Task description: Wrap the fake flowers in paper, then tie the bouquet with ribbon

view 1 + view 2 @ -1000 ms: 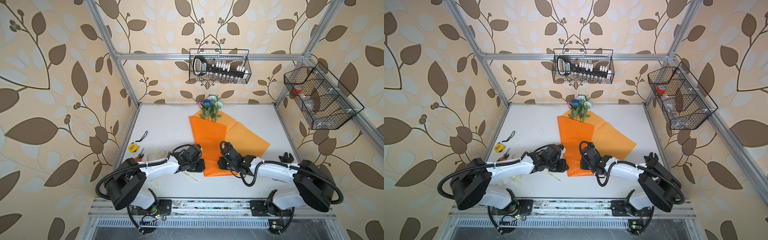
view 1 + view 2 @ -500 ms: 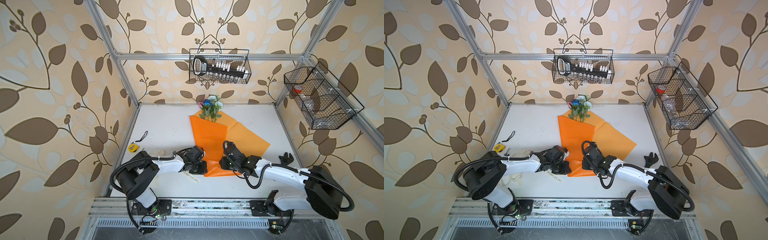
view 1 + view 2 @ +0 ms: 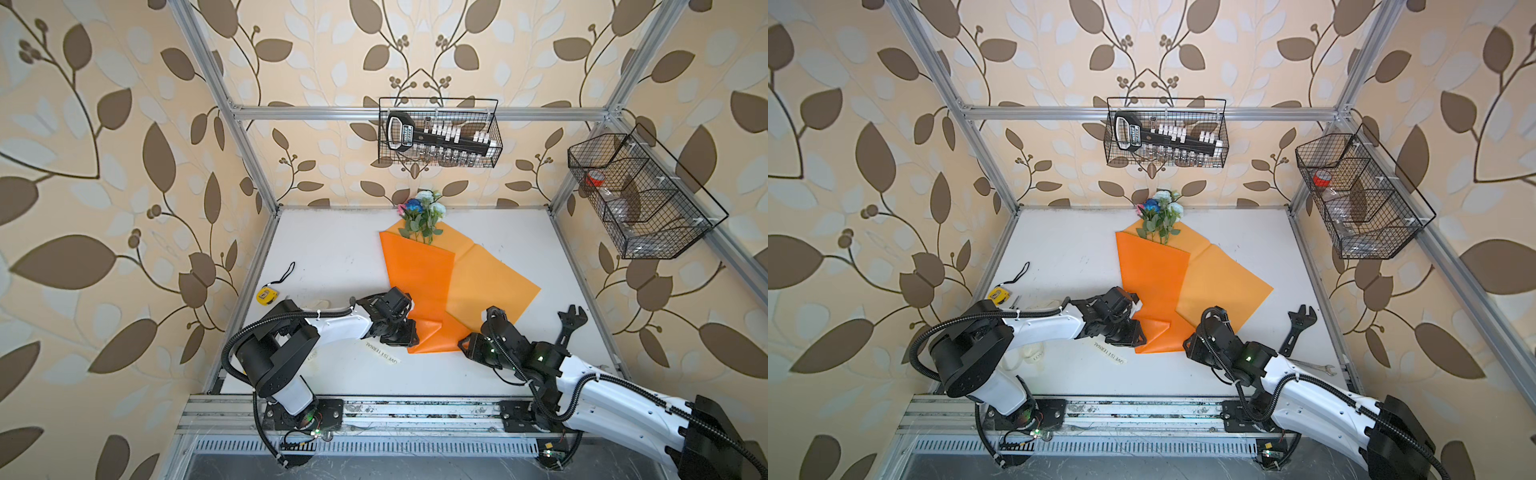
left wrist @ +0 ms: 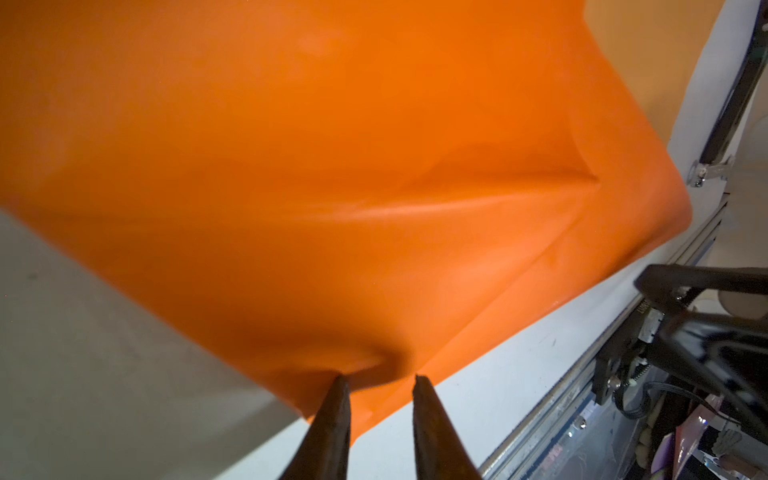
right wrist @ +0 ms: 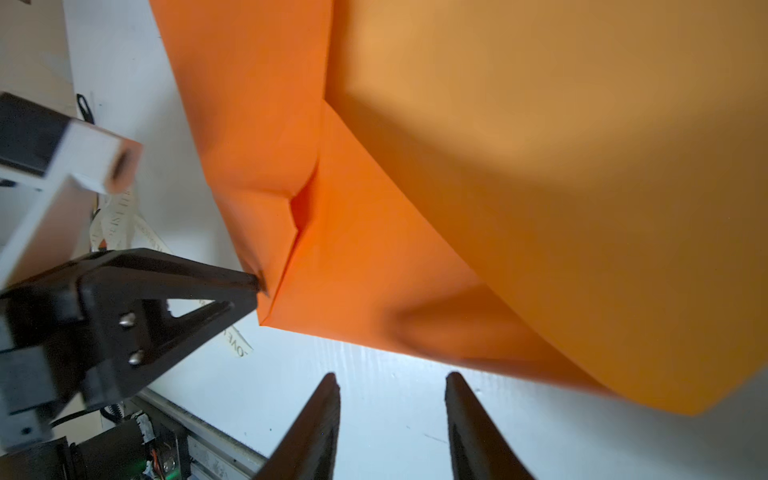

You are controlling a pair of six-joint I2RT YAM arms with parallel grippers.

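The bouquet of fake flowers lies on the white table in both top views, blooms (image 3: pixel 422 214) toward the back wall, stems under folded orange wrapping paper (image 3: pixel 419 282). My left gripper (image 3: pixel 412 335) rests at the paper's near left corner. In the left wrist view it (image 4: pixel 379 380) is open, with both tips against the orange paper (image 4: pixel 332 187) and a bulge of paper at the gap. My right gripper (image 3: pixel 463 344) sits just off the paper's near edge. In the right wrist view it (image 5: pixel 391 380) is open over bare table, holding nothing.
A cream lettered ribbon (image 3: pixel 382 354) lies on the table near the left gripper. A yellow tape measure (image 3: pixel 266 294) lies at the left, a black adjustable wrench (image 3: pixel 570 322) and a spanner (image 3: pixel 1308 365) at the right. Wire baskets (image 3: pixel 438 133) (image 3: pixel 640 195) hang on the walls.
Both grippers have opened wider. The right gripper has drawn back toward the front right, off the paper. The left gripper has stayed at the paper's near left corner.
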